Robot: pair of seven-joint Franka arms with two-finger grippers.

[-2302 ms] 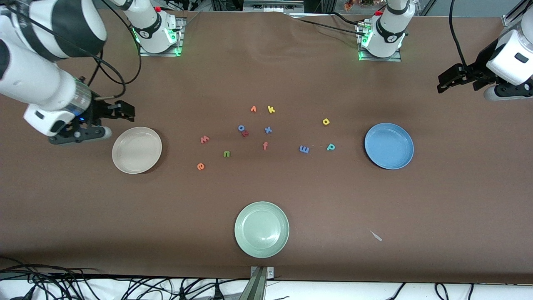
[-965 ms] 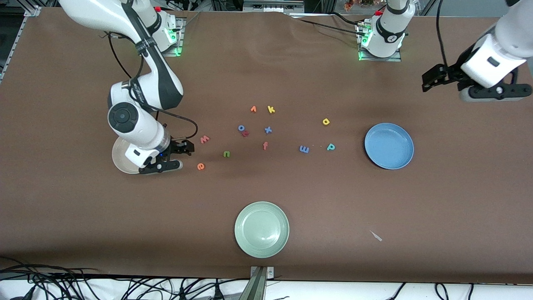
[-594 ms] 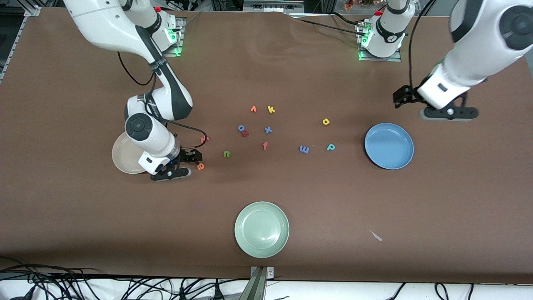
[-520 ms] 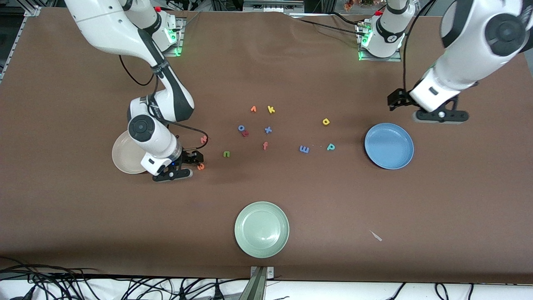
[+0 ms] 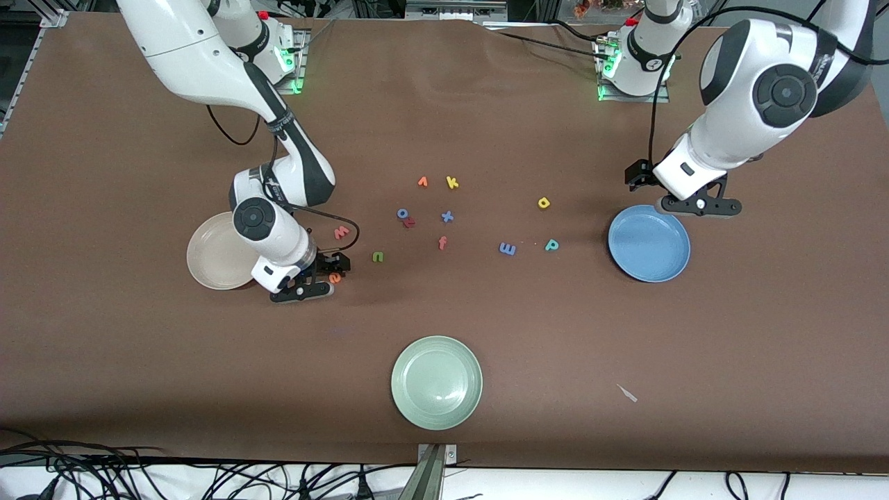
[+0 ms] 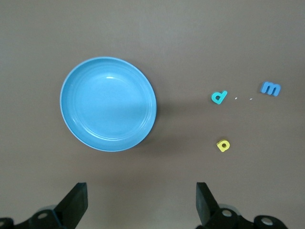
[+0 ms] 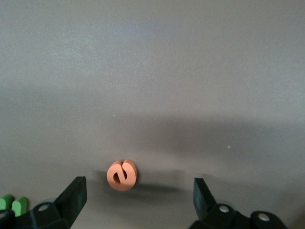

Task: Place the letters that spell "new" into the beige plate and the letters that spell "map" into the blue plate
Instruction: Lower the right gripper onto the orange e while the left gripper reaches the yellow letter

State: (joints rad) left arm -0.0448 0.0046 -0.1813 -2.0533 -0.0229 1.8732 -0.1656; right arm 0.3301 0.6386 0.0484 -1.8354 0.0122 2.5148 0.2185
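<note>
While flat, orange "e" point(image 7: 122, 175) under open right pincer point(image 7: 136, 200)

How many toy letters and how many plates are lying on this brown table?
Toy letters: 12
Plates: 3 (beige plate, blue plate, pale green plate)
Total: 15

The blue plate point(image 6: 108, 104) lay empty on the brown table point(image 6: 190, 38). Apart from it lay the teal "p" point(image 6: 218, 97), the yellow "a" point(image 6: 223, 145), and, farthest from the plate, the blue "m" point(image 6: 270, 88). The left gripper point(image 6: 140, 202) held its fingertips point(image 6: 76, 202) spread wide.
</note>
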